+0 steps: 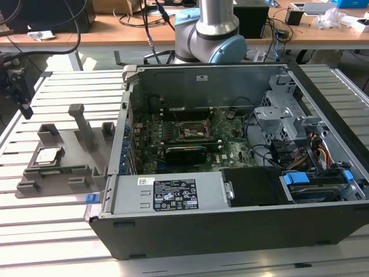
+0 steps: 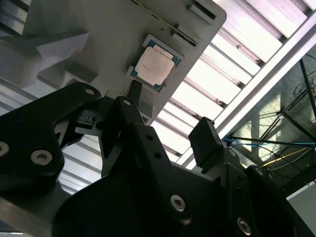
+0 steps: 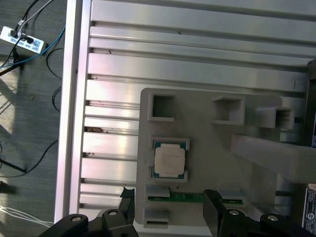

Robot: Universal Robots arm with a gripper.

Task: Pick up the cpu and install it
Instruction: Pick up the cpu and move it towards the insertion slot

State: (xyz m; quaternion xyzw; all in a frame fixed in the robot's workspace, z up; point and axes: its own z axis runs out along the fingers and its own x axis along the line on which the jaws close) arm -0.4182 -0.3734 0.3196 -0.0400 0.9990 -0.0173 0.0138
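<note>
Jaws released: the gripper (image 3: 169, 200) has its two black fingers (image 3: 127, 205) spread apart with nothing between them, in both wrist views.

The cpu (image 3: 169, 160) lies just beyond them, flat and metal top up, in a square pocket of the grey fixture (image 3: 207, 143). Faint marks on its lid cannot be made out. A thin green board (image 3: 177, 197) stands on edge in a slot just beside the pocket, on the side nearer the fingers.

The fixture sits on the table (image 3: 148, 64), bare aluminium slats, close to its edge on the exterior view's left. In the first wrist view the floor past that edge carries cables and a white power strip (image 3: 22, 39).

In the exterior view, an open computer case (image 1: 230, 231) lies on the table, to the exterior view's right of the fixture, well apart from the cpu. A white printed label (image 1: 167, 193) sits on the metal box at its near wall; the print is too small to tell. Deeper in, the socket frame (image 1: 193, 131) on the green motherboard. Behind the case: the arm's grey and blue base (image 1: 213, 29), then a wooden bench (image 1: 115, 29) with cables.
</note>
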